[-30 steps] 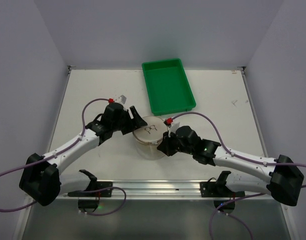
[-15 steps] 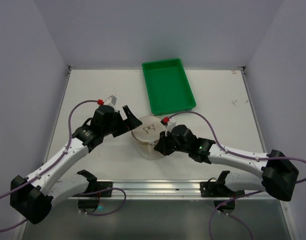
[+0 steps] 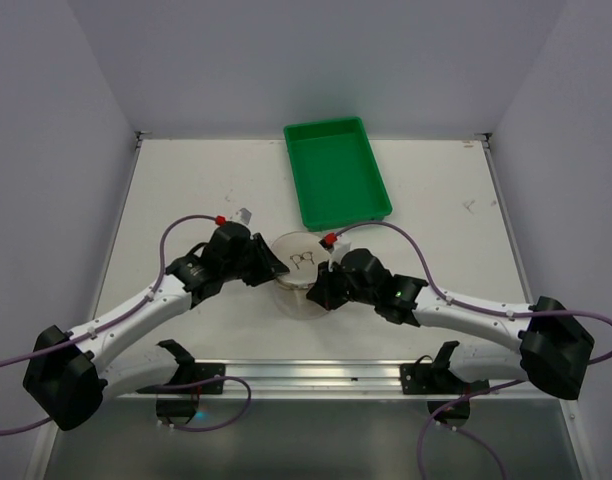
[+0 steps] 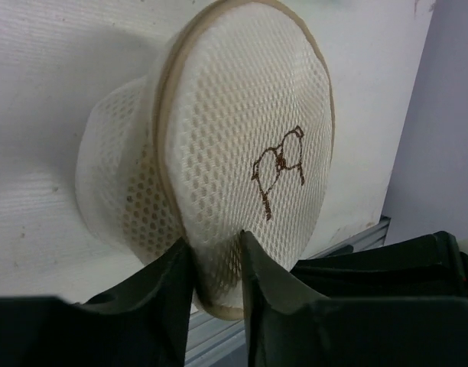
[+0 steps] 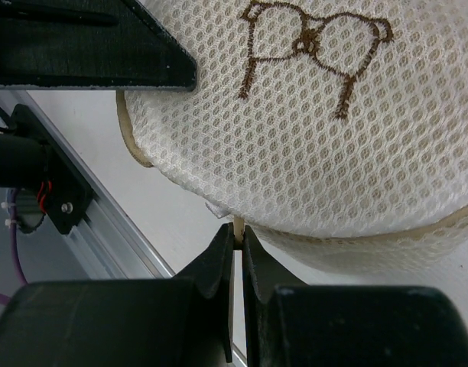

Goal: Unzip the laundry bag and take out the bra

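The laundry bag [image 3: 300,262] is a white mesh drum with a round rimmed lid, standing mid-table between my arms. Its lid [image 4: 249,145] carries a brown stitched emblem [image 5: 314,46]. My left gripper [image 3: 277,270] comes in from the left, its jaws closed on the lid's rim and mesh [image 4: 216,246]. On the bag's near right side my right gripper [image 3: 320,288] is shut on a thin cream zipper pull [image 5: 238,222] just under the lid's edge. The bra is hidden; nothing of it shows through the mesh.
A green rectangular tray [image 3: 336,172] lies at the back of the table, behind the bag. A metal rail [image 3: 306,375] with black clamps runs along the near edge. Grey walls close in both sides.
My left gripper opened wide beside the bag, then moved right onto the lid's rim and closed on it. The right gripper stayed shut at the bag's near side, shifting slightly left.
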### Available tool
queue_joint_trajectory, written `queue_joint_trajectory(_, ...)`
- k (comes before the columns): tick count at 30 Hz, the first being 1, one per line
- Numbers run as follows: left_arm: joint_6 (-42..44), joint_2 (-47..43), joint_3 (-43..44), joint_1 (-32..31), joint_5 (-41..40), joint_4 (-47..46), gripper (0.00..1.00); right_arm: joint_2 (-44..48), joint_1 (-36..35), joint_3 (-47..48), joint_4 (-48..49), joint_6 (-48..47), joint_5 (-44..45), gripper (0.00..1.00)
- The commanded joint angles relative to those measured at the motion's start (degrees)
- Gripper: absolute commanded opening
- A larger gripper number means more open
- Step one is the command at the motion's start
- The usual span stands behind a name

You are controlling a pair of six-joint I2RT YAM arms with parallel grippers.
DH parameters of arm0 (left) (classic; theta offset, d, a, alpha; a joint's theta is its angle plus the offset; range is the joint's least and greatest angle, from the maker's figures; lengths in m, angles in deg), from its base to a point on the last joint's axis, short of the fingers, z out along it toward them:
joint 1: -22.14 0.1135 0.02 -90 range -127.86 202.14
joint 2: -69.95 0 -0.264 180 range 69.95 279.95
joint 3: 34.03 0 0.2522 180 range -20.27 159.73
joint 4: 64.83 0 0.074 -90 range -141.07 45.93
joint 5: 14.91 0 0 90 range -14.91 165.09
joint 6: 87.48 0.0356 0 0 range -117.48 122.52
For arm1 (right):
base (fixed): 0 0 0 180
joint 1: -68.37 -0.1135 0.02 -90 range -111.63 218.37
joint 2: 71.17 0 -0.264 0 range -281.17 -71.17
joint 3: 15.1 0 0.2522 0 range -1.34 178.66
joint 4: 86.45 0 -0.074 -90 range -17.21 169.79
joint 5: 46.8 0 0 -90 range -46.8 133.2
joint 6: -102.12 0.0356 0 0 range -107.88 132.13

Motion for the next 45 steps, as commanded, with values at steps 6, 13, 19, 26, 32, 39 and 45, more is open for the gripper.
queue_joint_trajectory(6, 2.3, 0.5, 2.8, -0.1, -3.3, -0.5, 0.0, 6.7, 2.1, -0.3, -3.6, -3.0, 6.1, 0.0)
queue_joint_trajectory(13, 12.0, 1.3, 2.3, 3.3, 4.0, 1.5, 0.0, 16.8, 15.2, -7.1, -6.6, -4.9, 3.6, 0.0)
queue_joint_trajectory(19, 24.8, 3.5, 5.5, 5.4, 11.5, 4.5, 0.0, 15.9, 16.7, -5.4, -6.4, -9.8, -0.6, 0.0)
queue_joint_trajectory(26, 33.3, 11.0, 14.2, 8.5, 9.5, 7.6, 0.17, 12.4, 8.2, -2.3, -2.9, -14.4, -7.6, 0.0)
queue_joint_trajectory(32, 31.3, 19.3, 22.6, 10.1, 10.2, 4.9, 0.44, 5.3, 2.9, -0.6, 6.7, -4.5, -10.6, 0.0)
queue_joint_trajectory(39, 21.0, 12.9, 18.1, 10.4, 3.1, 7.9, 1.0, -2.2, 1.7, 2.6, 11.9, -0.9, -5.6, 0.0)
queue_joint_trajectory(45, 11.7, -0.4, 10.3, 10.4, -3.5, 11.8, 1.0, -4.4, 1.4, 4.5, 12.4, -0.4, -3.3, 0.0)
